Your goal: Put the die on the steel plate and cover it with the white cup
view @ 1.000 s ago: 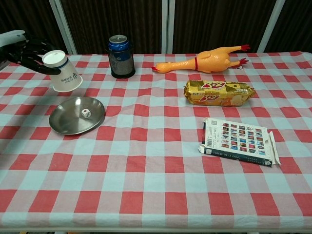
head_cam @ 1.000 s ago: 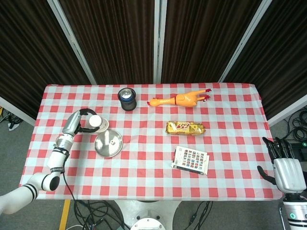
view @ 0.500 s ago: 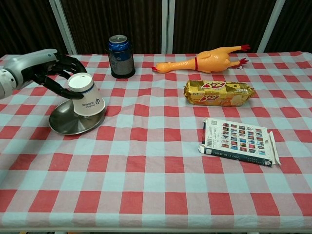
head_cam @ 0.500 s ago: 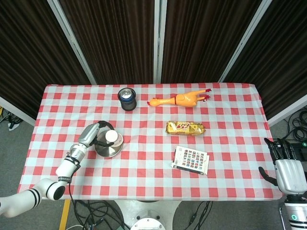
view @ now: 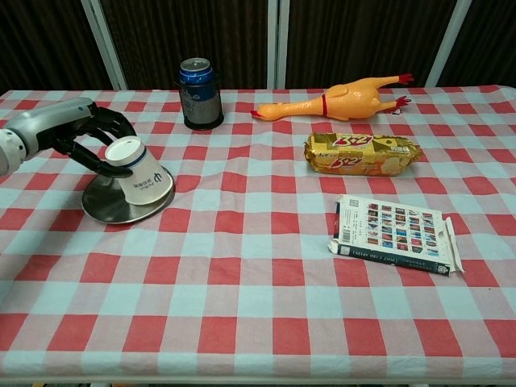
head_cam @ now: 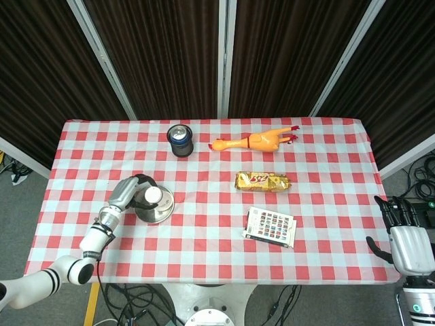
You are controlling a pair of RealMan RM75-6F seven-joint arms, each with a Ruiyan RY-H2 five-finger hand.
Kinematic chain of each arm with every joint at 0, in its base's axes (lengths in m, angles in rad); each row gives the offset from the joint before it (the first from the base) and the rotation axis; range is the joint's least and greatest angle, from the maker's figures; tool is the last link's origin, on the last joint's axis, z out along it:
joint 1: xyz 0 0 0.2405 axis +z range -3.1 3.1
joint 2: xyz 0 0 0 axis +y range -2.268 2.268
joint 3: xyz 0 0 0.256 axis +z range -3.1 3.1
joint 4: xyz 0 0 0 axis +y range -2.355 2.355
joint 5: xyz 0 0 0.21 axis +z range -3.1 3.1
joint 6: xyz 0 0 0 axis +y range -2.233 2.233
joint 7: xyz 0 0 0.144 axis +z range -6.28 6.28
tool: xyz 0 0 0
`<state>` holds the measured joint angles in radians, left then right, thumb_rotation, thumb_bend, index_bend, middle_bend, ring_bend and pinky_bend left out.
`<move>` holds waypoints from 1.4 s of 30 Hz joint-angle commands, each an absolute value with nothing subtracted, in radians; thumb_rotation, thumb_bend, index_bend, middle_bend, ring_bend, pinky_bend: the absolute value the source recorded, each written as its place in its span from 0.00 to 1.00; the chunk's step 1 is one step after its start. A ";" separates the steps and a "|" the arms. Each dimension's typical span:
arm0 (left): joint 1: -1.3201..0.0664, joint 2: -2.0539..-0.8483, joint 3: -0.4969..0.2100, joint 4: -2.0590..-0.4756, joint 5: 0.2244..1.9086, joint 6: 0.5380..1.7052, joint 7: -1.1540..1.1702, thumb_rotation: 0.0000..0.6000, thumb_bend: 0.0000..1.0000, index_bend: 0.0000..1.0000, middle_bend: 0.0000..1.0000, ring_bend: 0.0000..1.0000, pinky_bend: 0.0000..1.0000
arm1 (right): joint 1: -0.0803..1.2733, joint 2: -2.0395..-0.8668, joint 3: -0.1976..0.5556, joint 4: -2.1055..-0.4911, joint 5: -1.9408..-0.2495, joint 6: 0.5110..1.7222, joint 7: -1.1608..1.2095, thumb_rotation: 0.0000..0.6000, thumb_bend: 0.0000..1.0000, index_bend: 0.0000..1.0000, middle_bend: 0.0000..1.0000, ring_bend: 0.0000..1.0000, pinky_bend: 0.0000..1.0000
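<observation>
The left hand [view: 93, 137], dark-fingered on a silver forearm, holds the inverted white paper cup [view: 142, 178] by its upper end, fingers wrapped round the closed base. Over the last second it has carried the cup from above and behind the round shiny steel plate [view: 103, 201] down onto it. The cup now sits lower and more tilted than half a second ago, its open rim touching the plate's right side while its base leans back toward the hand. The small white die, plainly visible on the plate a second ago, is now hidden behind or under the cup; whether the rim fully encloses it cannot be told from either view.

So the covering step looks nearly done: the cup probably needs levelling before release, or it may tip or nudge the die.

The right hand [head_cam: 406, 238] hangs off the table's near right corner, fingers apart and holding nothing, unchanged.
</observation>
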<state>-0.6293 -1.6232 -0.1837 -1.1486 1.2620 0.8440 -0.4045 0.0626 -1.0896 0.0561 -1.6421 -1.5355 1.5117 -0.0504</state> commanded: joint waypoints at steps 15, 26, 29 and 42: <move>-0.589 -1.571 -0.183 -1.223 1.237 0.855 -0.404 1.00 0.20 0.56 0.36 0.22 0.22 | 0.064 -1.092 0.053 -1.635 -1.542 1.510 -0.040 1.00 0.17 0.05 0.16 0.00 0.03; -0.591 -1.589 -0.196 -1.181 1.191 0.861 -0.339 1.00 0.20 0.56 0.36 0.22 0.22 | 0.066 -1.090 0.060 -1.637 -1.539 1.511 -0.042 1.00 0.17 0.05 0.16 0.00 0.03; -0.579 -1.591 -0.200 -1.188 1.172 0.872 -0.331 1.00 0.20 0.56 0.36 0.22 0.22 | 0.068 -1.092 0.056 -1.634 -1.543 1.506 -0.039 1.00 0.17 0.05 0.16 0.00 0.03; -0.582 -1.577 -0.179 -1.248 1.216 0.870 -0.325 1.00 0.20 0.56 0.36 0.22 0.21 | 0.074 -1.094 0.055 -1.635 -1.540 1.494 -0.042 1.00 0.17 0.05 0.16 0.00 0.03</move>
